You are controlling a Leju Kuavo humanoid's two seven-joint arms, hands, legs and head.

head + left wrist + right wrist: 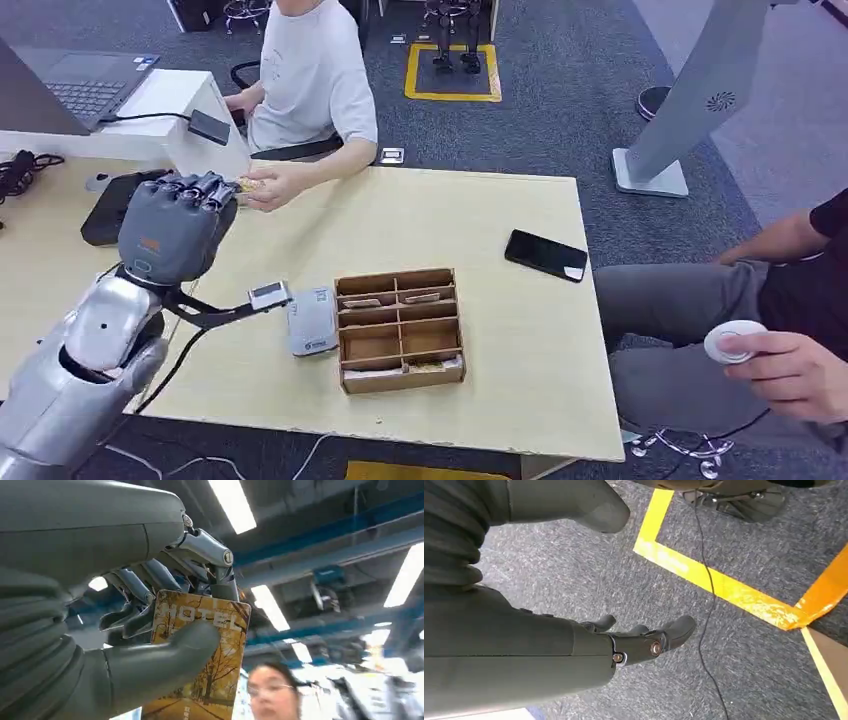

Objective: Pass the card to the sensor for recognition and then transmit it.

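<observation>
Left hand: the left hand (178, 228) is raised over the far left part of the table (520, 330). Its thumb and fingers (135, 615) pinch the card (205, 655).
Card: a yellow card with autumn trees and the word HOTEL. In the left wrist view the thumb presses across its face. In the head view only a sliver of it peeks past the fingertips.
Person's hand: the person's hand (270, 185), belonging to someone seated across the table, reaches in and sits just beside the card's free edge. I cannot tell whether it is touching.
Right hand: the right hand (644, 640) hangs toward the grey floor, fingers loosely apart, holding nothing.
Sensor: the small grey sensor (311, 320) lies on the table, beside a wooden tray (400, 328) of compartments, well apart from the raised hand.
Step in hand, as I judge it: handing the card across.
Doing it well: hold the card steady with its free edge offered. Keep the pinch firm until the person's grip is sure, then loosen the thumb gently. Avoid pulling away sideways.
</observation>
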